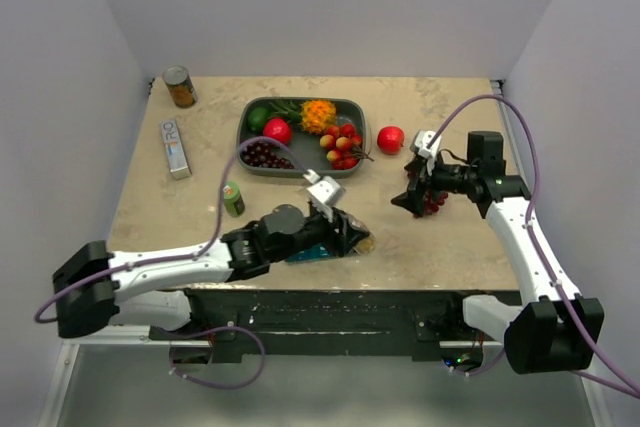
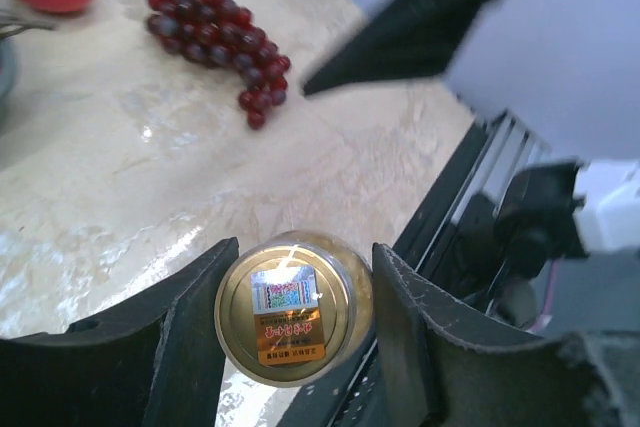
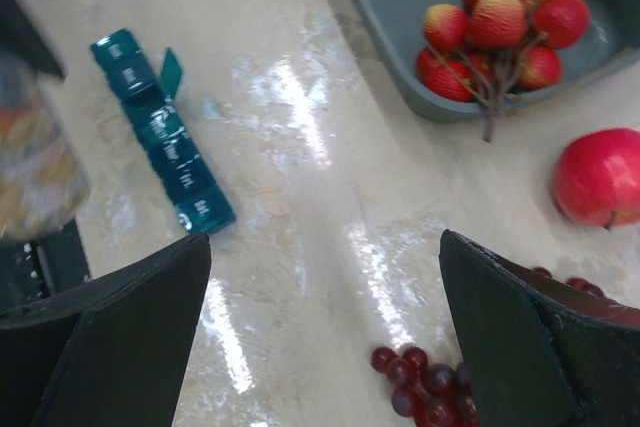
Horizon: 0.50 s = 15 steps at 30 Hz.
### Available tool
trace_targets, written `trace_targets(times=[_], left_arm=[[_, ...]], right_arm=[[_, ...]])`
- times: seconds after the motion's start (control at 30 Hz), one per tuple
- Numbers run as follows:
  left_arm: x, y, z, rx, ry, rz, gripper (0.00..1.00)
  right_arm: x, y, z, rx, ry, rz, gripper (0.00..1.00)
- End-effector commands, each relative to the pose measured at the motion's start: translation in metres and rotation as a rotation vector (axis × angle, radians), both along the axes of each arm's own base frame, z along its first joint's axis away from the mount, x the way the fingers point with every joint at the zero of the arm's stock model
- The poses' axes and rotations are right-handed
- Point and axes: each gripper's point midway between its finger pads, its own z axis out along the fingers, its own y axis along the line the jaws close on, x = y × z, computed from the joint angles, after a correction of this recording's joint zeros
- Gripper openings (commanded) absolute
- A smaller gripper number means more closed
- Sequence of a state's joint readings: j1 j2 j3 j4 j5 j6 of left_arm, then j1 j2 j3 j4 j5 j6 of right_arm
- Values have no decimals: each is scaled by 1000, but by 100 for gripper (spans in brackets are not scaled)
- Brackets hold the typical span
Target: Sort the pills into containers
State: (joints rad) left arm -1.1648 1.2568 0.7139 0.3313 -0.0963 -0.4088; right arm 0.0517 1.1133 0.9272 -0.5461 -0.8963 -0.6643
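I find the pill organiser [image 3: 160,137] lying flat on the table [image 3: 300,267] near its front edge, just beside the left gripper [image 2: 305,252] and partly hidden under that arm in the top view. It is a narrow teal-blue plastic strip of small square compartments in a single row, running diagonally in the right wrist view. One lid about a third of the way along stands raised; the others look closed, with faint markings I cannot read. I cannot tell whether any compartment holds pills. The left gripper's fingers [image 2: 200,327] are closed against both sides of a gold-capped bottle [image 2: 292,312], whose cap bears a small label and faces the wrist camera. The right gripper [image 3: 320,347] hangs with its fingers spread wide and holding nothing, above a bunch of dark grapes [image 3: 425,382], near a red apple [image 3: 600,177] and the grey fruit tray [image 3: 440,107], well apart from the organiser.
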Motion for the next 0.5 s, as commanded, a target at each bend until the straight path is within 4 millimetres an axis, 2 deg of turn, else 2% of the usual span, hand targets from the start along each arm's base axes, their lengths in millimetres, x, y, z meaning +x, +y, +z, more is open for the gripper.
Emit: trace_targets(times=[0.0, 0.03, 0.07, 0.1, 0.2, 0.37, 0.47], left_arm=[[16, 43, 17, -242, 234, 245, 0], [15, 51, 31, -300, 232, 254, 0], [15, 56, 29, -327, 261, 274, 0], [16, 59, 31, -341, 271, 294, 0], [19, 66, 40, -369, 273, 329, 0], [25, 61, 51, -389, 263, 340, 0], [31, 59, 54, -381, 255, 367, 0]], right_arm=[[-40, 36, 6, 26, -29, 257, 99], [-44, 42, 5, 14, -35, 283, 99], [-45, 48, 5, -7, -53, 291, 99], [-55, 63, 6, -9, -62, 341, 99], [-64, 84, 11, 1, -49, 392, 99], [-73, 108, 14, 87, 70, 454, 99], [-81, 114, 11, 108, 116, 477, 99]])
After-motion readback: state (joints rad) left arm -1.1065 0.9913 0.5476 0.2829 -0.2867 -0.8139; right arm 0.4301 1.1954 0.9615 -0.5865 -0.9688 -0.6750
